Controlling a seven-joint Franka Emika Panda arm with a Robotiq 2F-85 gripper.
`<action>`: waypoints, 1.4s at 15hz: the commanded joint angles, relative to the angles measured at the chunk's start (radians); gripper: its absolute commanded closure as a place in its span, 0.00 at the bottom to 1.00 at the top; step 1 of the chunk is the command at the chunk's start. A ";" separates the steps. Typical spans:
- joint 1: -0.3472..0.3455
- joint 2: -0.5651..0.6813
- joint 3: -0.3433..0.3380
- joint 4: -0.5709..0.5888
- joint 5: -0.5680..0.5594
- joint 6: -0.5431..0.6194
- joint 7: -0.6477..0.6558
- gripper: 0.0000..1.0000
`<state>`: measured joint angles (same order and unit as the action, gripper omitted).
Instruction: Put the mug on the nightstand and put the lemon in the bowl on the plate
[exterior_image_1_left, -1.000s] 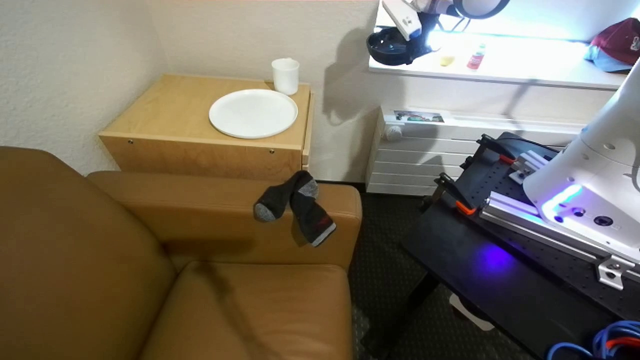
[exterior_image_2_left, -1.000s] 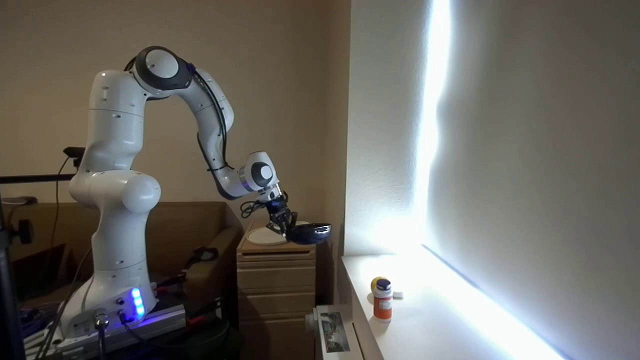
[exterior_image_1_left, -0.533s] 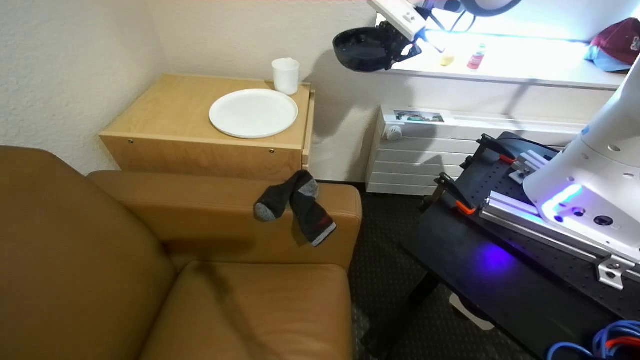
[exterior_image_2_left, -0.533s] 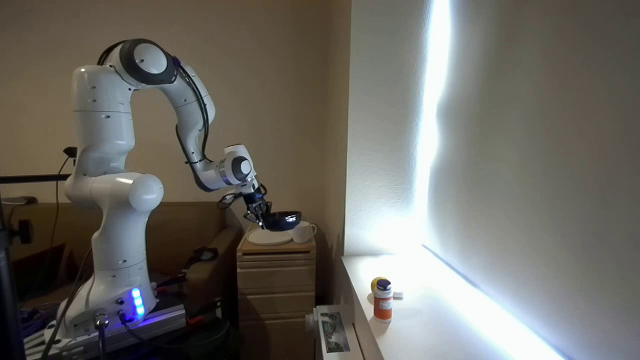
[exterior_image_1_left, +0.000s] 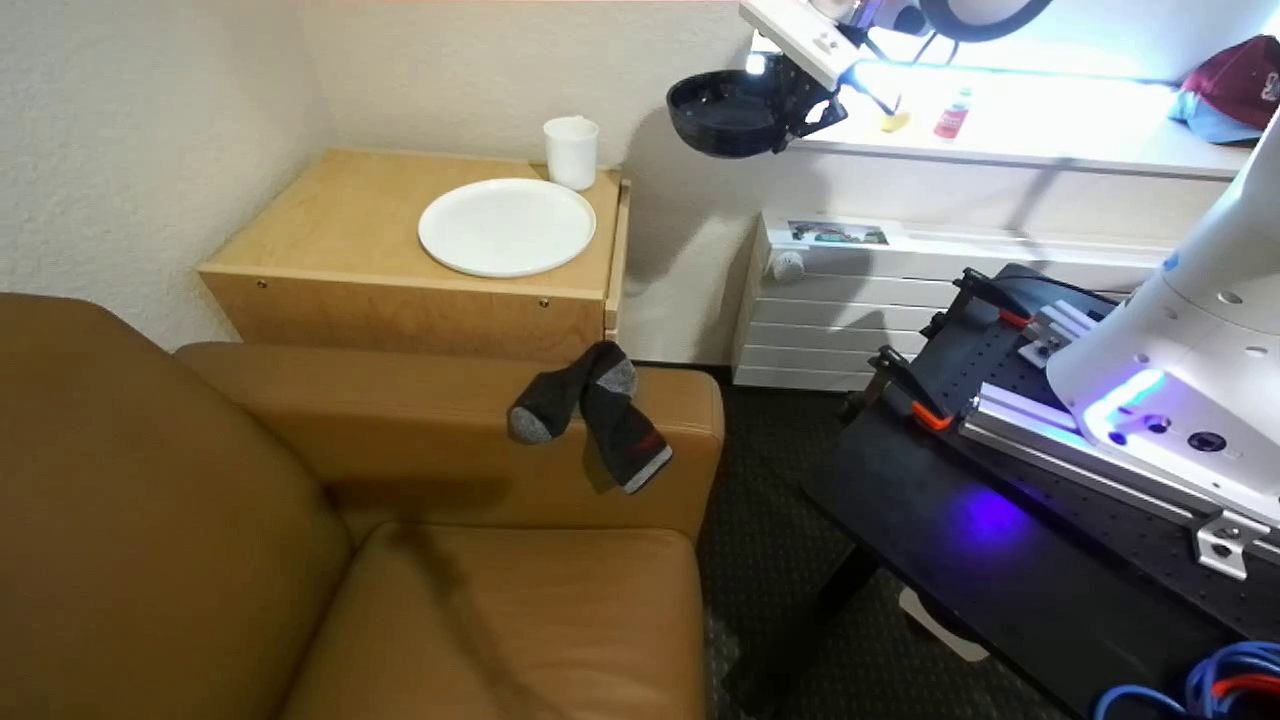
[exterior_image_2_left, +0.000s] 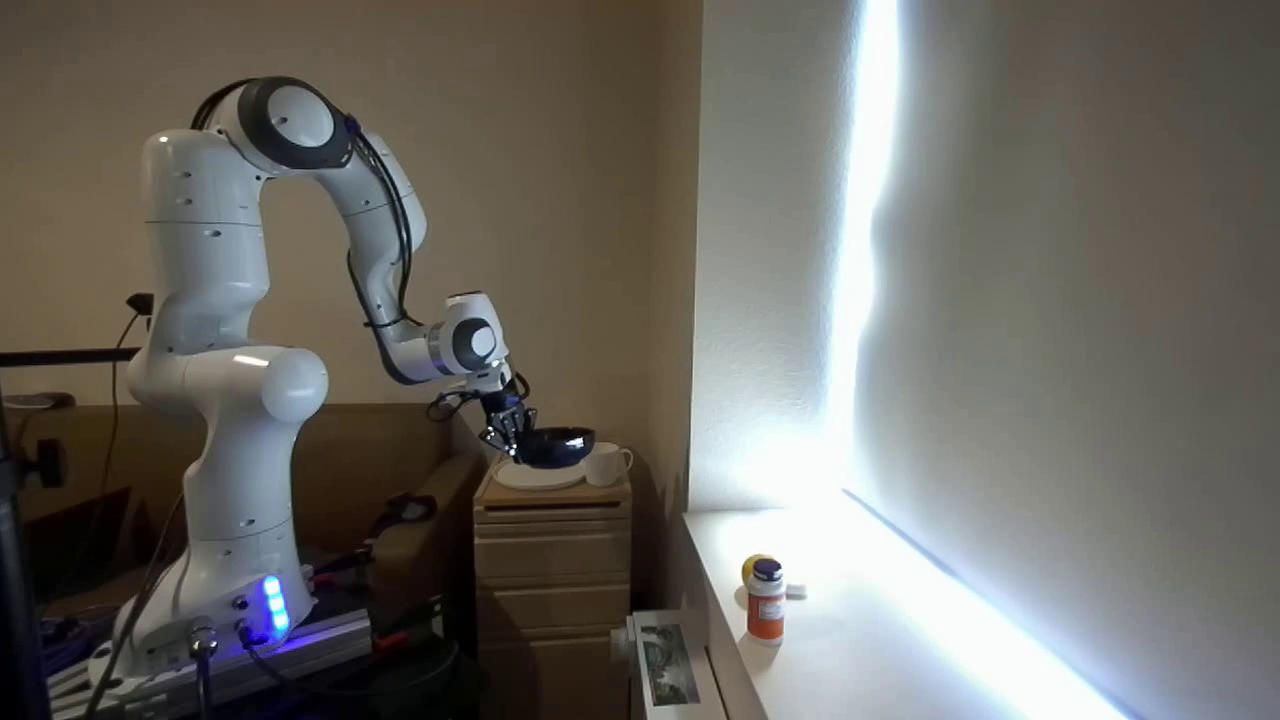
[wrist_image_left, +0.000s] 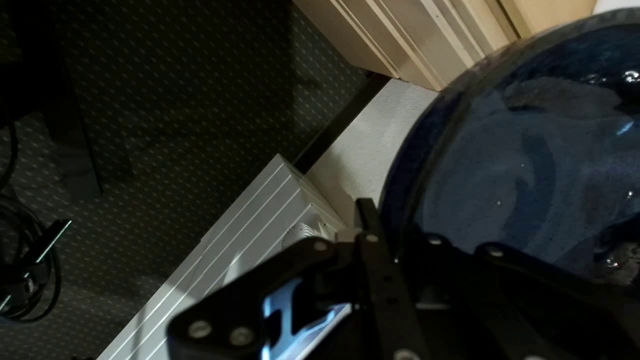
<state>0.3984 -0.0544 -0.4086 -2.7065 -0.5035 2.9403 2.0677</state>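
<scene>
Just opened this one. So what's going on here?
A robot arm holds the dark blue bowl in the air, its gripper shut on the rim. The plate lies on the nightstand with the mug standing by it, so the mug's part looks done. The lemon is on the white ledge, near a small bottle: not yet in the bowl, nor is the bowl on the plate.
</scene>
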 joint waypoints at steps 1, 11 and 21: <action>0.053 0.094 0.042 0.101 0.052 -0.036 -0.021 0.98; 0.165 0.317 0.269 0.460 -0.032 -0.310 -0.011 0.98; 0.076 0.406 0.287 0.440 -0.032 -0.040 0.042 0.98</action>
<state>0.5007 0.3614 -0.1086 -2.2491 -0.5094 2.7802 2.0719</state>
